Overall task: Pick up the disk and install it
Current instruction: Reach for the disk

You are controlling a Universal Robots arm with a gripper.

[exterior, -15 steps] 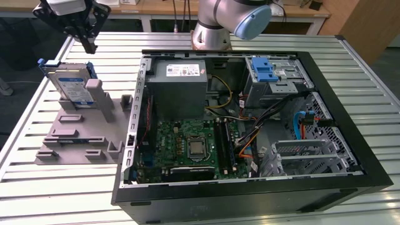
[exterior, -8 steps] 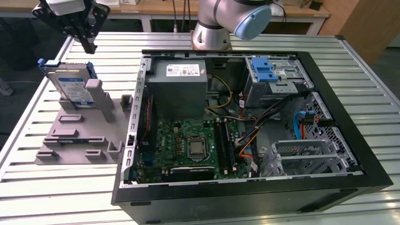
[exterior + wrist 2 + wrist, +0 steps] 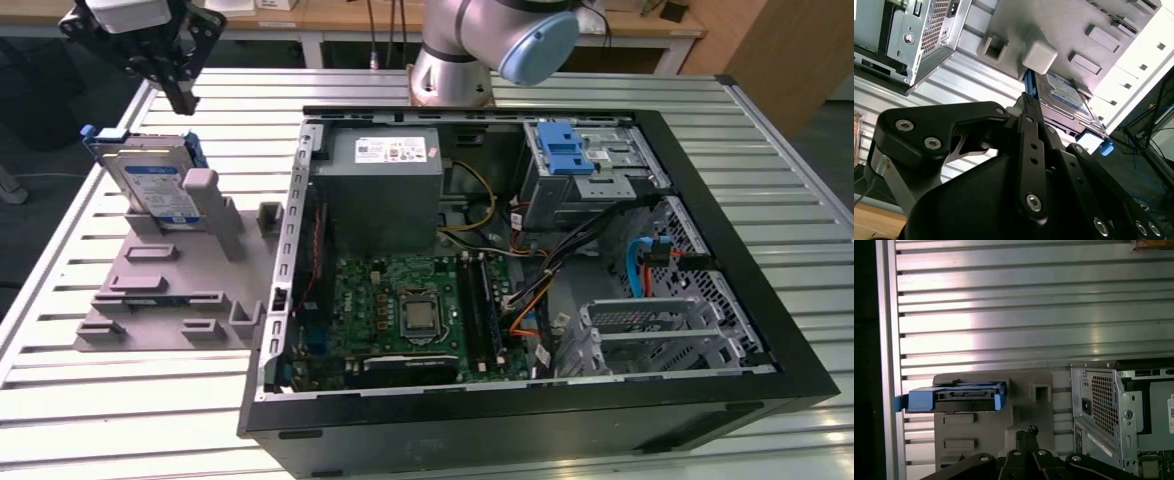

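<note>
One claw (image 3: 183,103) pinched narrow, empty, near the disk (image 3: 154,185) upright in grey fixture (image 3: 147,290), exterior view adds open computer case (image 3: 534,440)

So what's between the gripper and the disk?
Nothing: in the exterior view the gripper hangs above the disk, which stands in the grey fixture, with a bare gap between.

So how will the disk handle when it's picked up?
Probably rigid: the disk looks like a metal-cased slab in a blue carrier frame. Likely dense for its size. It stands on edge in the grey fixture, so a sideways push might tip it.
</note>
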